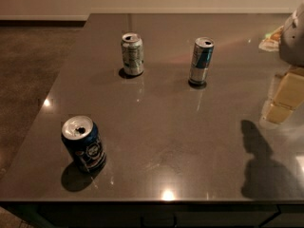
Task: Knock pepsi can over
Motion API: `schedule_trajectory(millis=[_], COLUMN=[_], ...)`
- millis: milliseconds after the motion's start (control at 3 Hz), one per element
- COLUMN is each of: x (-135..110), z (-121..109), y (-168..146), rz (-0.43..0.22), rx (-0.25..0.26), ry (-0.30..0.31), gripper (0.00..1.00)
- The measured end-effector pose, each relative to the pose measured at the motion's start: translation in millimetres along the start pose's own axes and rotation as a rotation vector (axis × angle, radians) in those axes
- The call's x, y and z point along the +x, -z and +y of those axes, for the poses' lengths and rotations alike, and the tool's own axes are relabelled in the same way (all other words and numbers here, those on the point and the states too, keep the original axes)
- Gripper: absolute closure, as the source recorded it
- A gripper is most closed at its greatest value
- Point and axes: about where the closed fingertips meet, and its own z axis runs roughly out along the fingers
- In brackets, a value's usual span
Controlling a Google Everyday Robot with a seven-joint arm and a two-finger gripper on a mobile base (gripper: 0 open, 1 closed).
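Counter (156,127): dark grey, glossy, w/ small light glints near the left and front edges.

Pepsi can (83,144): by the front-left corner, just in from the left and front edges. It stands on its base, not knocked over. Silver top is opened and the round logo faces front.

Silver-green can (132,54): upright, left of centre, toward the back edge, well apart from the pepsi can.

Slim silver-and-blue can (201,61): upright, approx. mid-counter toward the back edge, to the right of the silver-green can w/ a clear gap between them.

Dark shadow (259,163): on the counter near the front-right corner.

One more thing (270,38): at the right edge toward the back, partly hidden, type can't tell.

Gripper (286,95): pale yellow, at the right edge about halfway back, under a grey-white arm section (293,34) and cut off by the frame. Wide or narrow: can't tell. It holds nothing visible and is far from the pepsi can, across the counter.
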Motion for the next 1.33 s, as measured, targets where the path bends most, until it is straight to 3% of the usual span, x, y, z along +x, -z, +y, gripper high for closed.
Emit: schedule_trajectory(millis=[333,667,1333], x=[0,-15,-88], z=[0,3,40], y=[0,0,-22], rz=[0.0,-0.04,-0.255], rx=[0.0,0.0,-0.071], ry=[0.0,0.02,0.102], gripper=[0.0,0.0,0.0])
